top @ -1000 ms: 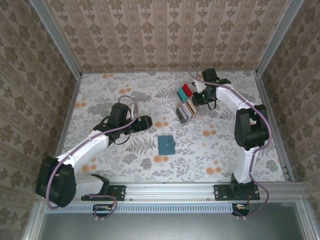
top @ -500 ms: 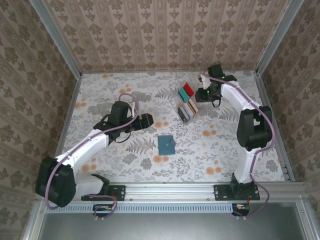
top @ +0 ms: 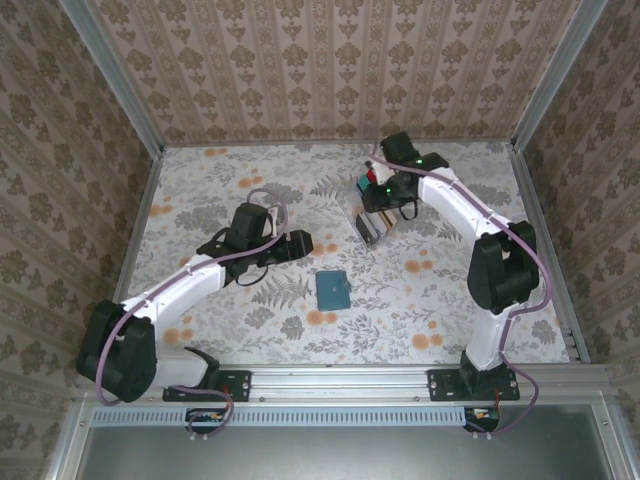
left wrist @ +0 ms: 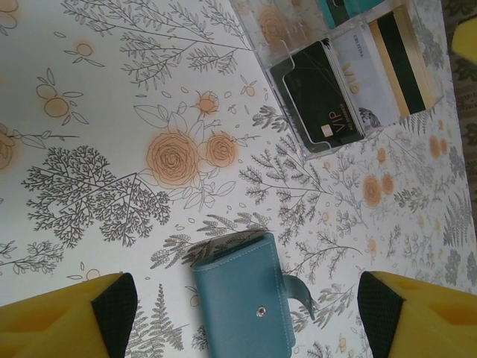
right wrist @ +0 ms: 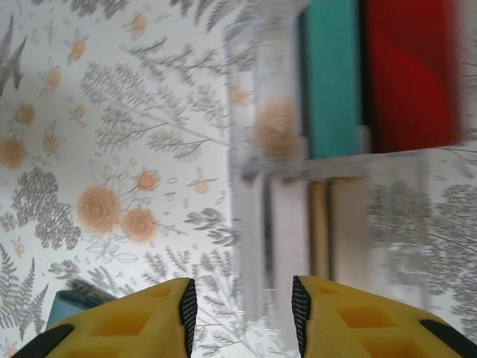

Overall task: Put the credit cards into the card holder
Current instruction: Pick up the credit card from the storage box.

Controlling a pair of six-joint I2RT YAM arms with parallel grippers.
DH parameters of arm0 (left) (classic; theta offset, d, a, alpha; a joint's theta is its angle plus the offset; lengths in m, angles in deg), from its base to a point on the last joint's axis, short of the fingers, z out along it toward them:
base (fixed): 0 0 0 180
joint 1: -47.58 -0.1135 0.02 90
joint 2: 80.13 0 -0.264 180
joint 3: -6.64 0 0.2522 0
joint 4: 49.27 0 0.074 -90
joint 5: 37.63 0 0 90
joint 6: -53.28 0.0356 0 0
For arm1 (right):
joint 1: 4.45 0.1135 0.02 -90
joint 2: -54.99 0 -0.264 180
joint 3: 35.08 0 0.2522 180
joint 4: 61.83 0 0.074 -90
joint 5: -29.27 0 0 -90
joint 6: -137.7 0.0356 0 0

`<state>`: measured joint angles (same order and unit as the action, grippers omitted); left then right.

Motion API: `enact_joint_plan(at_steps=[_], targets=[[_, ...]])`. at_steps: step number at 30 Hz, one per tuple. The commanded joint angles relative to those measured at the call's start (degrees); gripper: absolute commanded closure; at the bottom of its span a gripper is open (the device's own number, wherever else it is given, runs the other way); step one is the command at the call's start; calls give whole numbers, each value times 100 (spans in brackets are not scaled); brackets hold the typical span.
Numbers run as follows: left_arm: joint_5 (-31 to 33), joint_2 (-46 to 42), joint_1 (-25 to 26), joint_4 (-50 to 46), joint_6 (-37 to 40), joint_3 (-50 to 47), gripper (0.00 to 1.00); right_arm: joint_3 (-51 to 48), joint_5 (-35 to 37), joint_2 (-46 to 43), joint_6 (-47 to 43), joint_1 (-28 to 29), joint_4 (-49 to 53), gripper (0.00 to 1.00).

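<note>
My right gripper [right wrist: 240, 313] is swinging left over the tray [left wrist: 274, 30], its jaws parting and empty, so I'm lining up on the cards [left wrist: 320, 101] lying in it. My left gripper [top: 303, 243] is hovering wide open beside the closed holder [top: 332, 289].

cards [left wrist: 320, 101] in tray [left wrist: 283, 22], behind card holder [left wrist: 242, 302] on table [left wrist: 112, 89]

The holder [left wrist: 242, 302], teal and folded shut, is being shown lying flat, its tab seemingly unfastened. The cards [left wrist: 358, 78] are being held side by side in a clear tray [left wrist: 287, 30] nearby: black, whitish, and tan with a dark stripe.
</note>
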<state>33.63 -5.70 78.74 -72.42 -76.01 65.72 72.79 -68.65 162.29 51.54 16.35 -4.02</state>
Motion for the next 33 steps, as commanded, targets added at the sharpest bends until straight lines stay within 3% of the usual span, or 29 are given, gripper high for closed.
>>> enact_joint_plan(at_steps=[1, 17, 23, 33], targets=[[125, 9, 26, 122, -110, 113, 19, -84, 788, -36, 158, 337, 97, 58], [348, -359, -83, 206, -186, -215, 15, 284, 2324, 944, 292, 1141, 391, 65], [309, -377, -118, 237, -198, -250, 15, 485, 3283, 1259, 287, 1363, 551, 64], [586, -675, -136, 340, -339, -510, 15, 541, 3680, 1517, 249, 1444, 600, 64]])
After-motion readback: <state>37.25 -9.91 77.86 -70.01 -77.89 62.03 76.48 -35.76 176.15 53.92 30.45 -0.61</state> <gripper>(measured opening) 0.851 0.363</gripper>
